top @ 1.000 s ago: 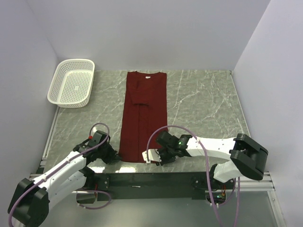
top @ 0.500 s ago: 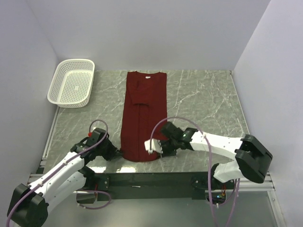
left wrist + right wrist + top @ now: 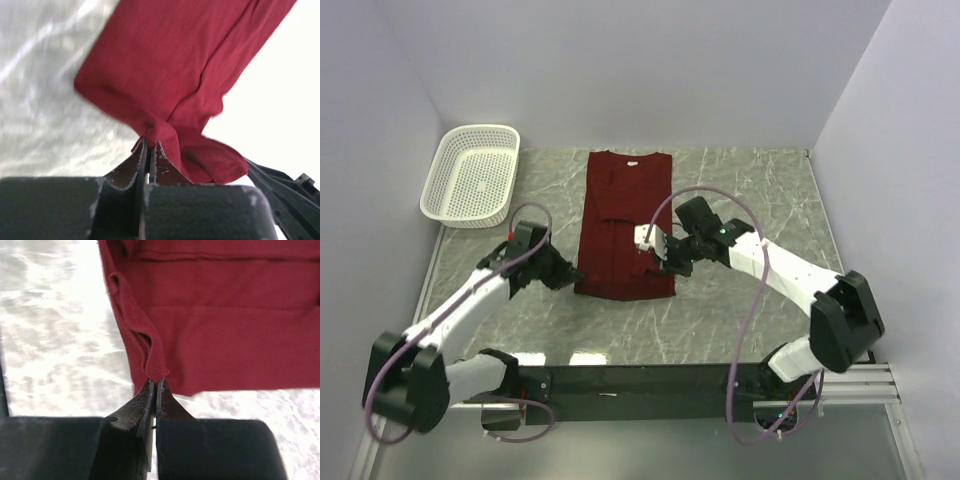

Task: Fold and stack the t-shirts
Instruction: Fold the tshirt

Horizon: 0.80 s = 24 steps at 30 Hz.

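A maroon t-shirt [image 3: 625,190] lies lengthwise on the marble table, collar at the far end, sleeves folded in. Its near part is raised off the table. My left gripper [image 3: 572,277] is shut on the hem's left corner, and in the left wrist view the cloth [image 3: 165,65] bunches at the closed tips [image 3: 149,143]. My right gripper [image 3: 660,262] is shut on the hem's right corner. The right wrist view shows a pinched fold of the shirt [image 3: 225,340] between the closed tips [image 3: 156,381].
A white mesh basket [image 3: 436,196] stands at the back left of the table, beside the left wall. Grey walls close in the table on three sides. The black rail with the arm bases runs along the near edge.
Both grippers have moved away from the near edge toward the collar, carrying the hem with them. The right gripper has closed on the hem. The shirt now looks shorter.
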Motion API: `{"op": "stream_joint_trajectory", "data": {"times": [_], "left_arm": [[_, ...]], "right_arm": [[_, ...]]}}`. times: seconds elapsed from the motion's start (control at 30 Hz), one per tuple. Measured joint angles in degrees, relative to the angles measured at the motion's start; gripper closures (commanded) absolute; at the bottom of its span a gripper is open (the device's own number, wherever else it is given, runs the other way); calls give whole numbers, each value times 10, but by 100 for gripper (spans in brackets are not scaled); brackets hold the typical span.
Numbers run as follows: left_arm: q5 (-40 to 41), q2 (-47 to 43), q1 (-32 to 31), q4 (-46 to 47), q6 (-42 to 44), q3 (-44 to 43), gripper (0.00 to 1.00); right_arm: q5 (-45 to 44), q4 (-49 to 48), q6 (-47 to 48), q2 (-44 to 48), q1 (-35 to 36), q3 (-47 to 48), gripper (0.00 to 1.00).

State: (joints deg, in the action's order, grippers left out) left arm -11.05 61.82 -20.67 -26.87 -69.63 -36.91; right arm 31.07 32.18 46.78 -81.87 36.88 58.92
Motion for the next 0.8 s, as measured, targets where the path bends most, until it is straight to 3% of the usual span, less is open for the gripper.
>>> {"op": "stream_joint_trajectory", "data": {"times": [0.43,0.8], "left_arm": [[-32,323,91,21,93,-278,100],[-44,485,95,-6,128,-467,100]], "right_arm": [[-21,0,-35,-167,-92,180,100],[-68,-7,-91,-262,-111,275,100]]}}
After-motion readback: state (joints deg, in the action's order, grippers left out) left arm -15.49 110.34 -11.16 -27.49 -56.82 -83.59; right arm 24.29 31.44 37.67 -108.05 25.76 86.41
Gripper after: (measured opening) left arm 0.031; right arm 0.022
